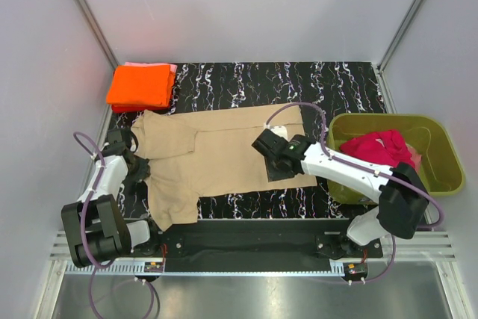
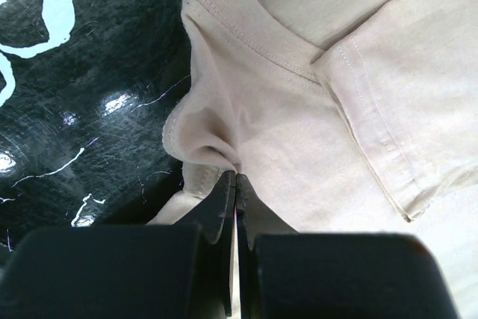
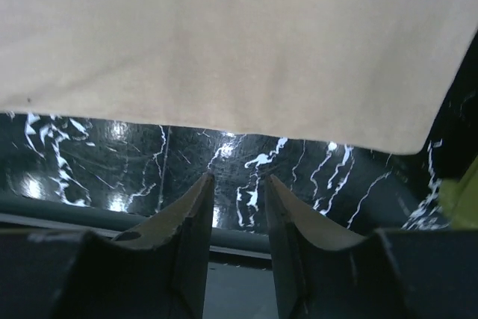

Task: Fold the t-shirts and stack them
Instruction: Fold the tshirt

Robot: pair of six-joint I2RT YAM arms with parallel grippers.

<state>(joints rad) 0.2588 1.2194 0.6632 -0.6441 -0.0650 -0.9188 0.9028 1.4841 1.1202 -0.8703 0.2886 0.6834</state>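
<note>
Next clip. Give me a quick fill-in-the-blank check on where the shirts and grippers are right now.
The left gripper is shut on the tan t-shirt beside its ____.
The magenta-red t-shirt lies ____ the olive-green tub.
The folded orange t-shirt rests ____ the pale pink t-shirt.
The right gripper is ____, holding nothing.
Missing words: collar; inside; on top of; open.

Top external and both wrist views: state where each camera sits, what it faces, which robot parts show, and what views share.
Top external: above and behind, looking down at the table; left arm and right arm show.
Left wrist: on left arm, facing the tan shirt near its collar; shut left jaws pinch it.
Right wrist: on right arm, facing the shirt's edge; open right jaws show.
Shared: the tan shirt.
</note>
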